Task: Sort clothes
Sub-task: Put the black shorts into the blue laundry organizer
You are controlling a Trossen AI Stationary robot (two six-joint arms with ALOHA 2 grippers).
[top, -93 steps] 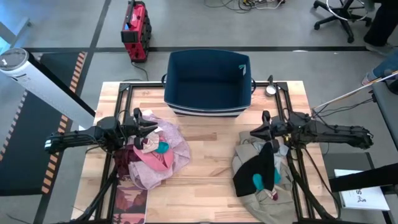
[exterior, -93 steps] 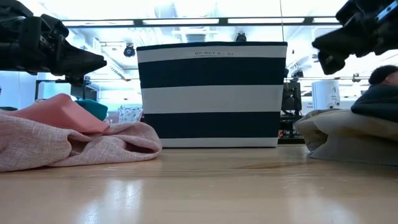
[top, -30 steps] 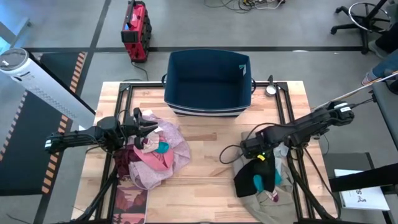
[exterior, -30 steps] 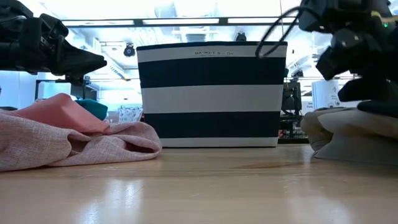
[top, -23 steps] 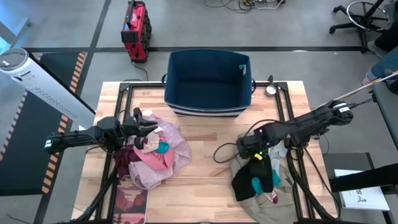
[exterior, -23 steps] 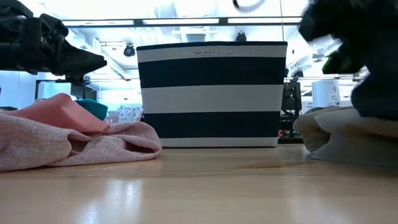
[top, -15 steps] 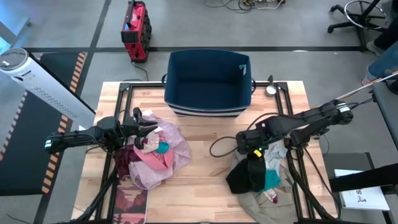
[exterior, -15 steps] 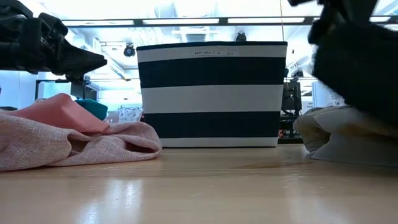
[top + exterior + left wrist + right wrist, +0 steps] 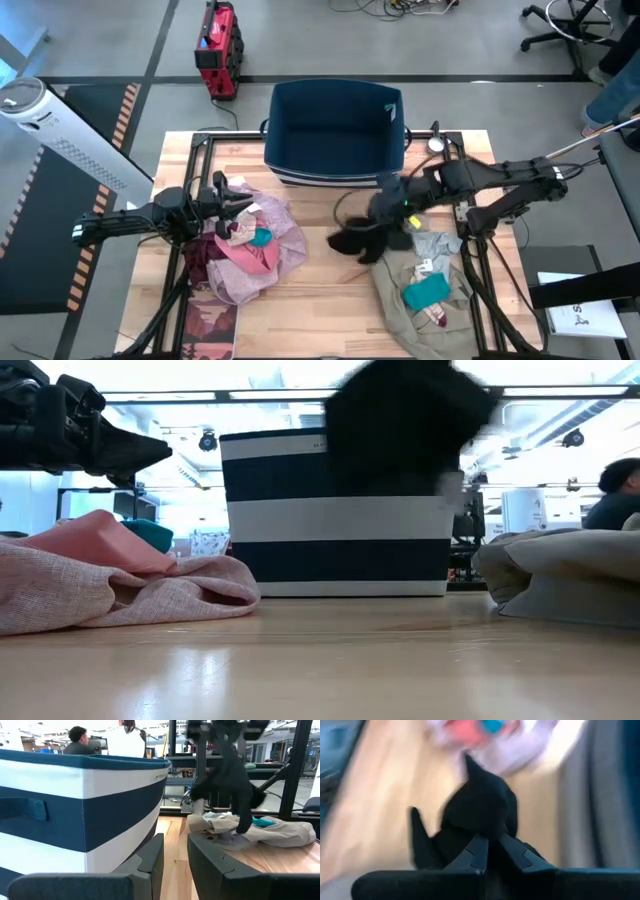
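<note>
Two piles of clothes sit on the wooden table [image 9: 330,300], one on each side, with a navy and white striped bin [image 9: 335,132] at the far edge between them. The right gripper [image 9: 385,205] hangs in front of the bin, its fingers pinched shut on a black garment [image 9: 362,238] that dangles clear of the table; in the low view the dark cloth [image 9: 405,425] blocks part of the bin's striped wall. Just beside it on the right lies the beige garment [image 9: 420,300], with a small teal piece [image 9: 426,292] and a grey piece [image 9: 433,245] on top. The left gripper [image 9: 240,198] hovers at the far edge of the left pile, its fingers spread apart and holding nothing. That pile is a pale lilac-pink garment [image 9: 285,240] under a coral pink one [image 9: 250,256], with a maroon piece [image 9: 203,262] at its side. A reddish-brown cloth [image 9: 210,330] lies at the table's near left corner. A person [image 9: 612,495] shows in the room beyond the table.
</note>
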